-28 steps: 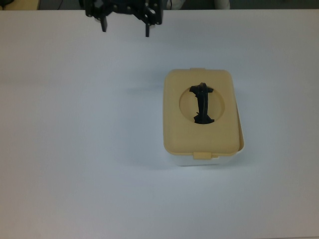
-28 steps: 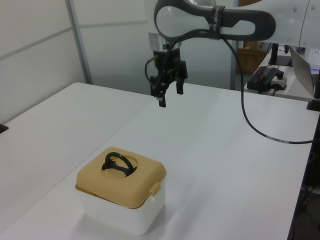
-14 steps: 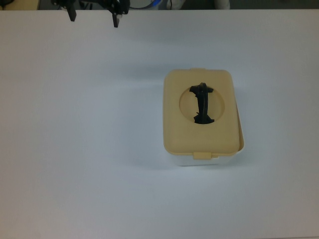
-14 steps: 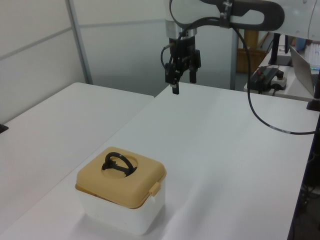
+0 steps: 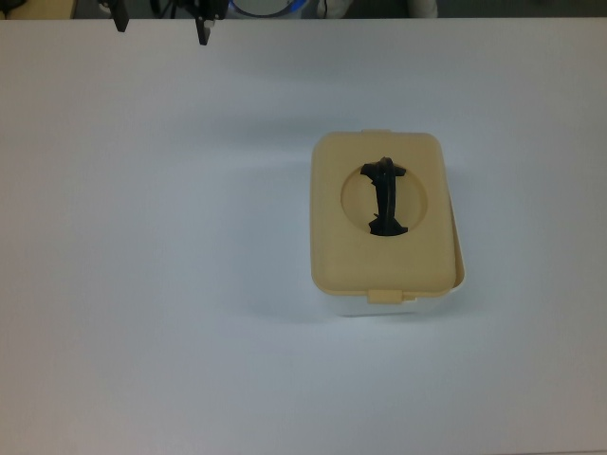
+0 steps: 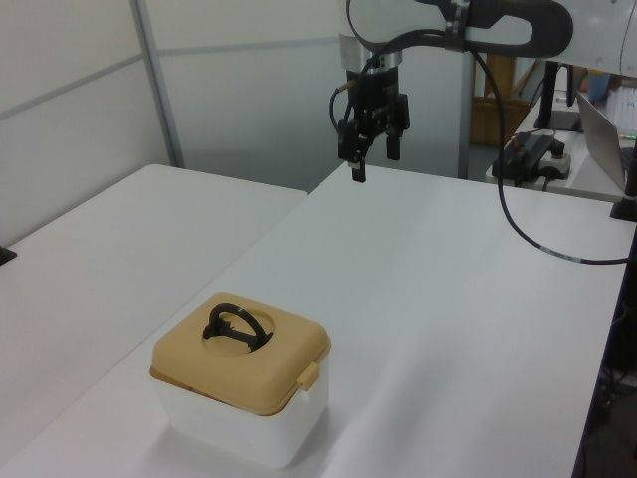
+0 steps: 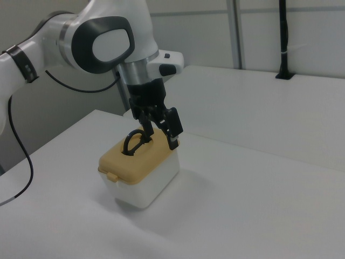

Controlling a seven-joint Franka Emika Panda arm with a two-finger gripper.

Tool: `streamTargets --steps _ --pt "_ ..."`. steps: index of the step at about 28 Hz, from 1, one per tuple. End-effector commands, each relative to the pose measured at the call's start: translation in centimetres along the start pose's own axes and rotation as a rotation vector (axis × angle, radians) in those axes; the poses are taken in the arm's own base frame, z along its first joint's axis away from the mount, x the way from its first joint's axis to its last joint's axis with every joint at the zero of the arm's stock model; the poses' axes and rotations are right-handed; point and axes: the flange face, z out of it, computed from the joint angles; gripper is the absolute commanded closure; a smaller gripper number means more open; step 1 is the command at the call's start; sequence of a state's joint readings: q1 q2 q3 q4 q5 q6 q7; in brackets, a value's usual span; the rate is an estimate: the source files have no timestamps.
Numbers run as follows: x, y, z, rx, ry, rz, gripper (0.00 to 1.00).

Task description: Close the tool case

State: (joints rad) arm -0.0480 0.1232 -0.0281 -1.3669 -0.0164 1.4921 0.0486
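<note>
The tool case stands on the white table with its beige lid (image 5: 379,246) resting on the white tub (image 5: 379,306). A black handle (image 5: 384,199) lies in the lid's round recess, and a small latch tab (image 5: 384,296) shows at the near edge. The same lid (image 6: 244,354) and tub (image 6: 239,423) appear in the left view, and the case (image 7: 137,170) in the right view. My gripper (image 5: 161,27) is open and empty, far from the case at the top view's upper-left table edge. It hangs high over the far table edge (image 6: 374,159). In the right view the gripper (image 7: 160,135) overlaps the case.
The case stands on a white table (image 5: 142,284). In the left view a black cable (image 6: 518,239) hangs from the arm, with equipment and a desk (image 6: 537,154) behind at the left view's right. Wall panels (image 6: 90,90) run along the left view's left.
My gripper has drawn away from the case toward the top view's upper left, reaching the table's far edge. It stays open. The case and lid have not moved.
</note>
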Motion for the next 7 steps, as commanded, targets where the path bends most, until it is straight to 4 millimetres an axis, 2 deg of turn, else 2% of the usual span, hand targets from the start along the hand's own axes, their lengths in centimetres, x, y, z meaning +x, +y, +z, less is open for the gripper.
streamTargets --steps 1,7 --pt "-0.66 0.29 0.16 -0.011 -0.006 -0.018 0.0" --pt "-0.49 0.29 0.26 -0.013 -0.005 -0.018 0.0"
